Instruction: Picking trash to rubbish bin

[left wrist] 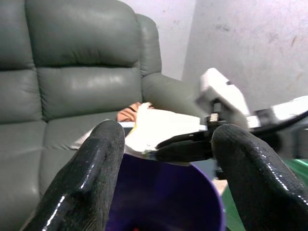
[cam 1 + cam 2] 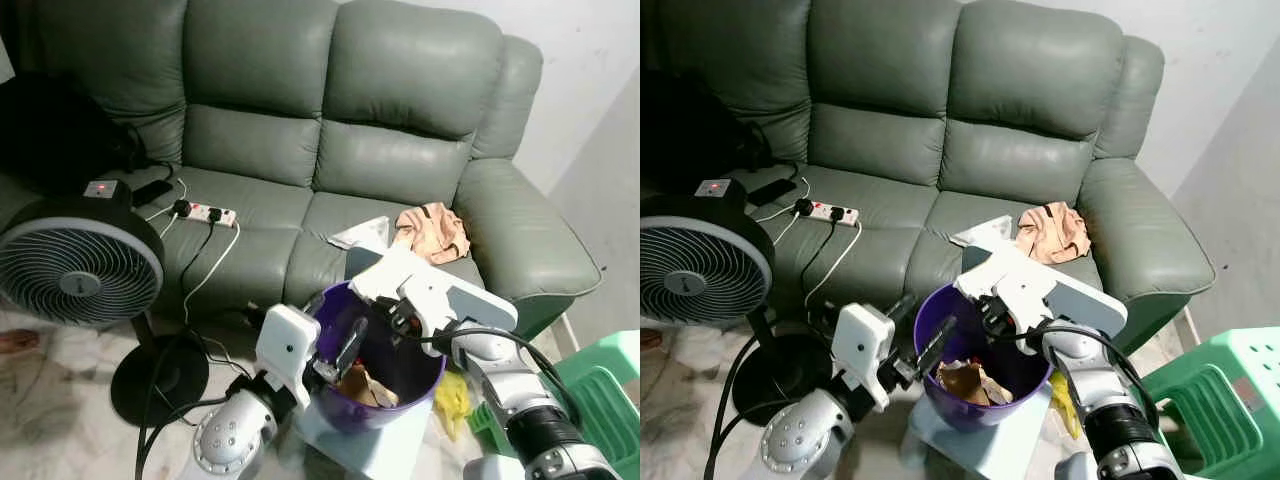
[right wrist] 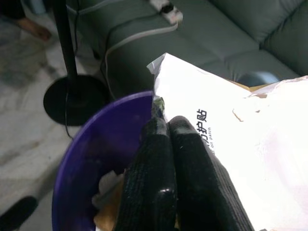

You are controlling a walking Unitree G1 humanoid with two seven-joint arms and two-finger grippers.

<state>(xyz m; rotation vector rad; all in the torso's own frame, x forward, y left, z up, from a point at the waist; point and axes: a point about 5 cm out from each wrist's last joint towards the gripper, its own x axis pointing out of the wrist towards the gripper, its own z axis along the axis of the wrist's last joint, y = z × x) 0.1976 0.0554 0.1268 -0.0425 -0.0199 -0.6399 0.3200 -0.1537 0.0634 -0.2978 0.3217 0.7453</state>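
The right claw [image 3: 168,139] is pinched tight on a white wrapper [image 3: 231,134] with printed lettering, holding it just above the far rim of the purple rubbish bin [image 2: 425,375]. The left claw [image 2: 340,355] sits at the bin's 9 o'clock side, both fingers above the rim; its fingers [image 1: 91,173] are spread wide, gripping nothing that I can see.

To do this step well, I judge the right claw should carry the wrapper further over the bin's mouth and dip lower before letting go, since the sheet is broad and light and could catch on the rim or drift out. The left claw is not steadying the bin.

Count: one bin, with brown crumpled trash [image 2: 965,380] already inside; one wrapper in hand; one peach cloth [image 2: 432,230] on the sofa [image 2: 400,90] at 12 o'clock; one fan [image 2: 75,270]; one power strip [image 2: 205,212]; one green stool [image 2: 1225,390].
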